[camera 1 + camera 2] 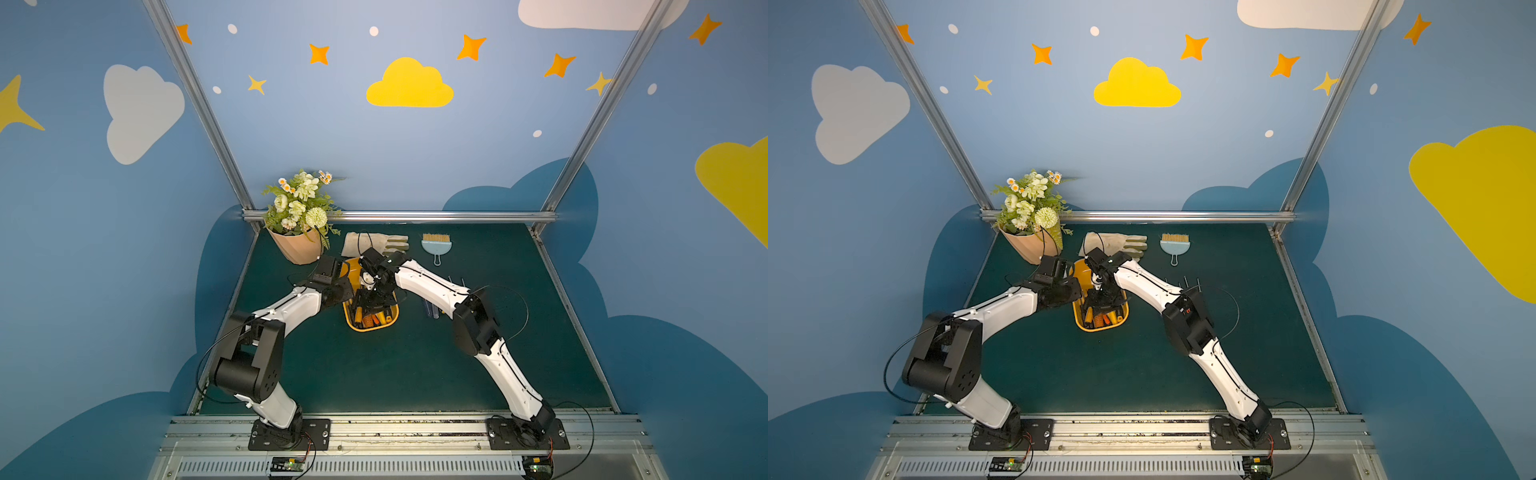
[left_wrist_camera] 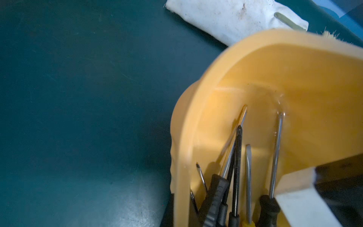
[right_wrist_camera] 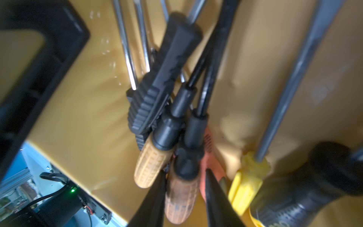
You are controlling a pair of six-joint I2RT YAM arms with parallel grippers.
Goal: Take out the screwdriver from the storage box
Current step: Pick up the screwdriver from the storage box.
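The storage box (image 1: pixel 371 328) is a yellow-orange tub in mid-table, seen in both top views, with several screwdrivers lying in it. My left gripper (image 2: pixel 181 210) is shut on the box's left wall (image 2: pixel 216 64), one dark jaw on each side of the rim. My right gripper (image 3: pixel 185 173) reaches down into the box (image 1: pixel 1100 328). Its two black fingers (image 3: pixel 157 196) press either side of the worn orange ribbed handle of a screwdriver (image 3: pixel 182 196). A tan-handled, a yellow-handled (image 3: pixel 245 188) and black-handled screwdrivers lie beside it.
A beige glove (image 1: pixel 374 243) lies just behind the box. A peach flower pot (image 1: pixel 295 249) stands at the back left and a small blue brush (image 1: pixel 436 247) at the back right. A few clear-handled tools (image 1: pixel 431 309) lie right of the box, partly under the right arm.
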